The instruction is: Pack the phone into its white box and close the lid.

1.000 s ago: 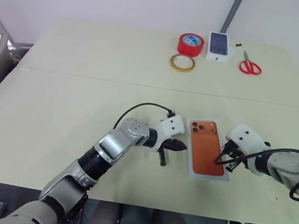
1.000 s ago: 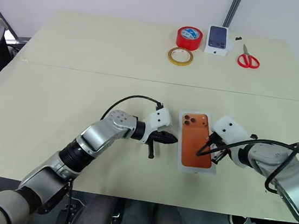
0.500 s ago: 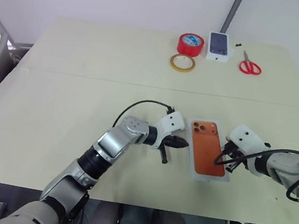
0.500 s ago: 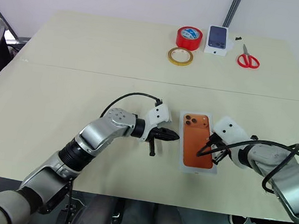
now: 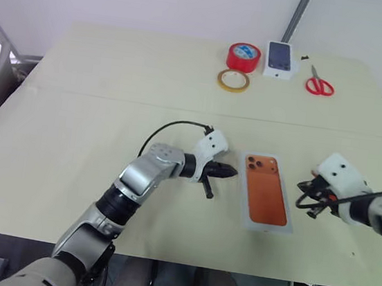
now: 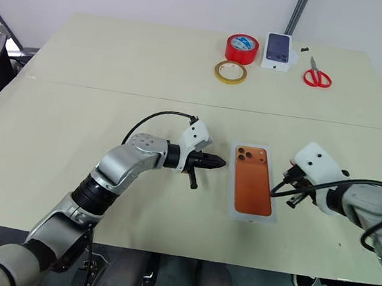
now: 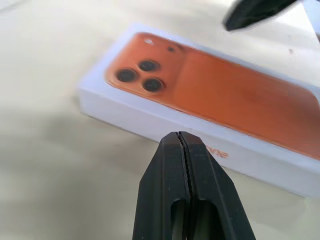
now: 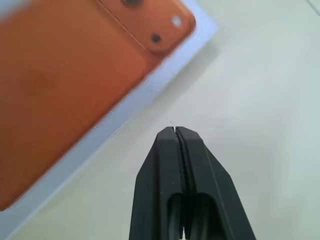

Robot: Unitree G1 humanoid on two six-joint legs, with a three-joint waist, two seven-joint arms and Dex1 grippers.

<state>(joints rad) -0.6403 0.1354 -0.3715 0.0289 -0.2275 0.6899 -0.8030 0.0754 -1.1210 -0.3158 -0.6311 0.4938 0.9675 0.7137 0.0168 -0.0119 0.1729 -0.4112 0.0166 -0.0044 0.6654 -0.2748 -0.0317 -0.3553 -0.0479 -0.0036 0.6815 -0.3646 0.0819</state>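
From my seat, the closed white cardboard box with a slim orange smartphone (image 5: 266, 191) printed on its lid lies at the near middle of the pale beige table (image 5: 116, 71). It sits between my two grippers, touched by neither. The left gripper (image 5: 226, 170) has its black fingers pressed together on nothing, tips aimed at the box's side from just beside it. The right gripper (image 6: 289, 193) is likewise closed and empty, a little further off on the other side. My worry is the box: it looks light and stands free on a smooth top. A sideways nudge from closed fingertips could skate or swivel it. Well apart at the far edge lie a red tape roll (image 5: 244, 56), a yellowish tape ring (image 5: 233, 80), a small white box printed with a dark phone (image 5: 279, 58) and red-handled scissors (image 5: 320, 83). None of them blocks either arm.
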